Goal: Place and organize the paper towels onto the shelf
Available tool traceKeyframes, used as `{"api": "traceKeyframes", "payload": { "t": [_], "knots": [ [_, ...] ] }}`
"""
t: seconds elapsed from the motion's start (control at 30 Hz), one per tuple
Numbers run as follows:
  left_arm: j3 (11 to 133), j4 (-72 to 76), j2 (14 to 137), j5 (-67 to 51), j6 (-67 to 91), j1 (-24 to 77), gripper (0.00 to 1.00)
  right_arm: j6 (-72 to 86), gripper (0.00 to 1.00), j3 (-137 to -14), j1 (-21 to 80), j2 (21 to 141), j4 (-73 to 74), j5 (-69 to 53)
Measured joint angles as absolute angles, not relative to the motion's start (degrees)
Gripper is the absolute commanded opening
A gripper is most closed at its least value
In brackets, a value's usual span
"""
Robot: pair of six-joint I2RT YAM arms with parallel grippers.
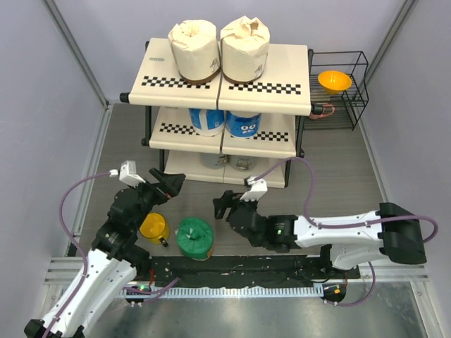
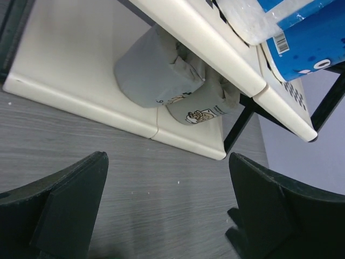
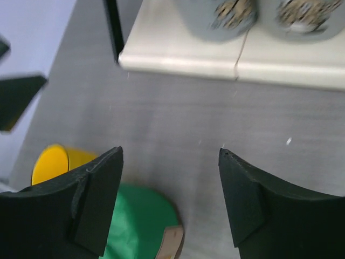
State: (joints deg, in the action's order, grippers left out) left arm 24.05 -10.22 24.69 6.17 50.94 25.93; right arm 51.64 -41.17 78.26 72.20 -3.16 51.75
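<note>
Green paper towel (image 1: 194,237) stands on table (image 1: 352,176), off the shelf (image 1: 282,69)

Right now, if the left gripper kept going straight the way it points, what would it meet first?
Probably the shelf's bottom board, with the grey rolls just behind it. The left gripper is open, with only table between. Depth is unclear.

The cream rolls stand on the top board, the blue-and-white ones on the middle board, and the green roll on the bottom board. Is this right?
Only the green roll is wrong: the top external view shows it on the table beside the yellow mug, not on the shelf.
</note>
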Motion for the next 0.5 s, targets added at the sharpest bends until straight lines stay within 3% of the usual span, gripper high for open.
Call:
{"api": "traceKeyframes", "payload": {
  "t": [0.23, 0.5],
  "knots": [
    [27.59, -19.55, 22.52, 8.08, 49.21, 25.98, 1.0, 53.56, 0.84, -48.18, 86.72, 80.03, 4.14, 49.36],
    [27.62, -21.71, 24.27, 8.12, 49.06, 26.02, 1.0, 53.71, 0.84, -51.42, 89.19, 83.35, 5.82, 45.34]
  ]
}}
